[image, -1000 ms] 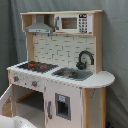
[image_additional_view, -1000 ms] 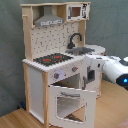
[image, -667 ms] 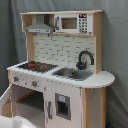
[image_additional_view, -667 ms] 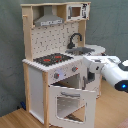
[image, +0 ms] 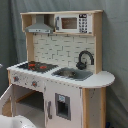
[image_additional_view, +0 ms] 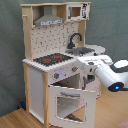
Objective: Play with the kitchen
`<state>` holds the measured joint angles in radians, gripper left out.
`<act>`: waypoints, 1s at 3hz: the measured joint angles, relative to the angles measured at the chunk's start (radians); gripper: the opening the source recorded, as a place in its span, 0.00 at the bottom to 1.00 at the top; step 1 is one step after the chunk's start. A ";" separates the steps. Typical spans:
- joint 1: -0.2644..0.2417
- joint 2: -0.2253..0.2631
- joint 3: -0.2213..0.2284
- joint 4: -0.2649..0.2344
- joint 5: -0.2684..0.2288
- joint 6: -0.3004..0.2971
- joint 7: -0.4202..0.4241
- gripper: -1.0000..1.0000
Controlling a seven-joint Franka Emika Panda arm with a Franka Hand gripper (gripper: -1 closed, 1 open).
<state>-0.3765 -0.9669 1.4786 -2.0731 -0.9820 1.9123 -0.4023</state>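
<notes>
- Kitchen (image_additional_view: 57, 70) fills the middle of both exterior views, tall, white panels with light-wood edges, standing on a wood floor (image_additional_view: 15, 117)
- Oven door (image_additional_view: 70, 102) hangs open at lower centre of the second exterior view, a flat white frame with a clear window; the arm (image_additional_view: 105, 72) at right sits just above it and could knock or strain it
- Gripper is visible at right in the second exterior view, but I cannot tell whether it is released or clenched
- Black curved faucet (image: 85, 58) and small knobs (image: 35, 83) look thin and could snag
- Hob (image: 36, 65) is flat, black with red rings
</notes>
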 joint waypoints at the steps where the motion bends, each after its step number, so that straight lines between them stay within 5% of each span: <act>1: -0.033 0.000 0.000 -0.019 -0.045 0.087 0.049 1.00; 3: -0.069 -0.001 0.000 -0.069 -0.144 0.255 0.177 1.00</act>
<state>-0.4459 -0.9678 1.4790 -2.1419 -1.1256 2.1671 -0.2254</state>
